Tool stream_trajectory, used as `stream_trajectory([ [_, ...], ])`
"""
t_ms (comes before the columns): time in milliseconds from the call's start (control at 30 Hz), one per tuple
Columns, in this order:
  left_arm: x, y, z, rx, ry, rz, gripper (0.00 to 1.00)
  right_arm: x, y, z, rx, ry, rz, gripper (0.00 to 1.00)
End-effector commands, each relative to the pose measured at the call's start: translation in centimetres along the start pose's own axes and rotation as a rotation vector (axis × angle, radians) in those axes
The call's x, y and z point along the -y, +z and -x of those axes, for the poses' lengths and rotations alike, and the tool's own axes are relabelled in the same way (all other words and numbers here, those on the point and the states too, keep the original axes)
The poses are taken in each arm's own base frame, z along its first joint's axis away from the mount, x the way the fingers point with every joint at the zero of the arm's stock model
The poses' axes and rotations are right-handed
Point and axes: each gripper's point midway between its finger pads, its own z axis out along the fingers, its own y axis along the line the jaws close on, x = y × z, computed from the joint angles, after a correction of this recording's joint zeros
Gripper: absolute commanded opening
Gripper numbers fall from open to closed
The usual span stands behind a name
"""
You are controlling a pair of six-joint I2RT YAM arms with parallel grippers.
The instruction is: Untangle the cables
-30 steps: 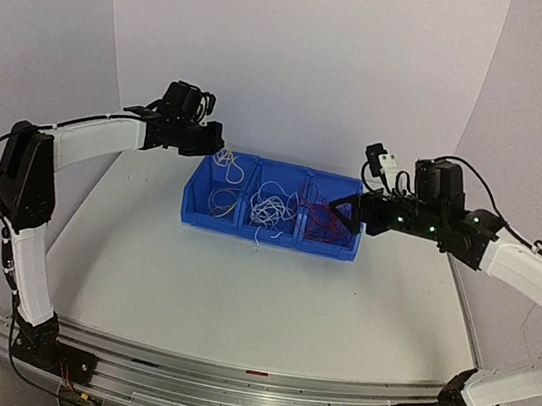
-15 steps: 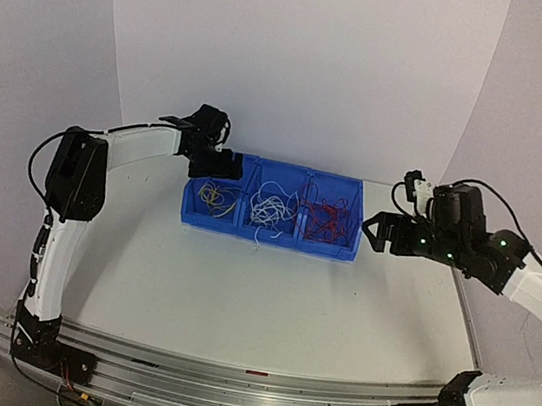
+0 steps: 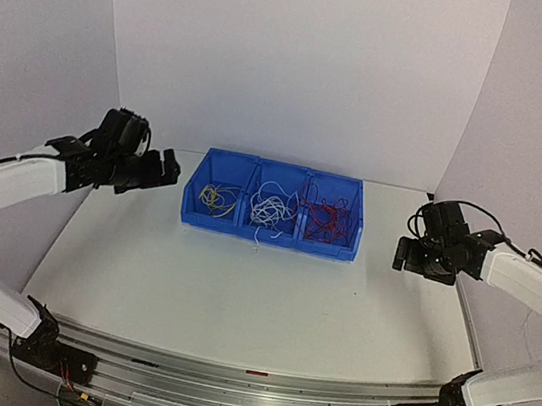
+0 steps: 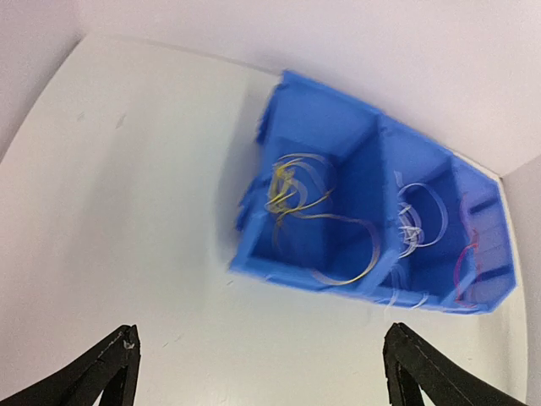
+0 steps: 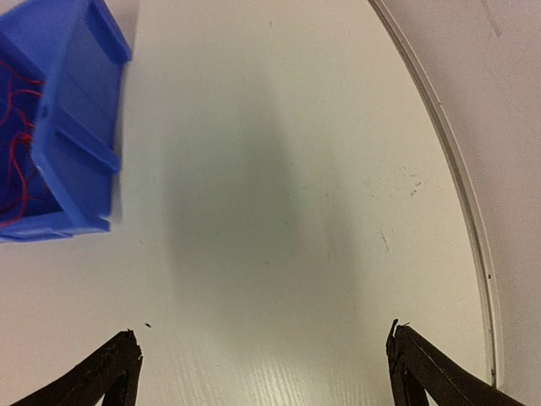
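Note:
The cables lie sorted in a blue three-compartment bin (image 3: 266, 237): yellow-tan ones (image 3: 215, 196) on the left, white ones (image 3: 270, 210) in the middle, red ones (image 3: 326, 218) on the right. A few white strands hang over the bin's front wall. My left gripper (image 3: 160, 169) hovers left of the bin, open and empty. The left wrist view shows the bin (image 4: 330, 281) with the yellow-tan cables (image 4: 313, 216) and white cables (image 4: 414, 224) beyond that gripper (image 4: 260, 334). My right gripper (image 3: 403, 254) is right of the bin, open and empty over bare table (image 5: 262, 331).
The white table (image 3: 239, 289) spreads in front of the bin. Its right edge rail (image 5: 461, 178) runs close to my right gripper. White walls stand behind and on both sides. The bin's right end (image 5: 76, 118), with red cables (image 5: 17, 161), shows in the right wrist view.
Both arms have drawn back from the bin, the left to the left and the right to the right. The left gripper opened, leaving the yellow-tan cable in the left compartment.

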Motion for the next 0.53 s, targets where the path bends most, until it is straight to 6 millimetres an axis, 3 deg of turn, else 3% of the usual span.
stream_trajectory([
  [0, -9.9, -2.0, -6.9, 0.026, -0.201, 0.289, 1.00, 3.4, 0.3, -1.4, 0.010, -0.113, -0.147, 0.98],
  [100, -12.1, -2.9, -10.0, 0.012, -0.255, 0.313, 1.00, 4.2, -0.1, -1.8, 0.023, -0.131, -0.165, 0.98],
  [200, -13.1, -3.4, -11.3, 0.008, -0.272, 0.319, 1.00, 4.5, -0.8, -1.9, 0.052, -0.115, -0.151, 0.98],
  [333, -13.9, -3.8, -11.9, 0.004, -0.281, 0.353, 1.00, 4.4, -1.2, -2.5, 0.091, -0.096, -0.092, 0.98],
  [500, -13.8, -3.6, -11.5, -0.006, -0.254, 0.366, 1.00, 5.8, -1.3, -2.8, 0.167, -0.066, -0.125, 0.97],
])
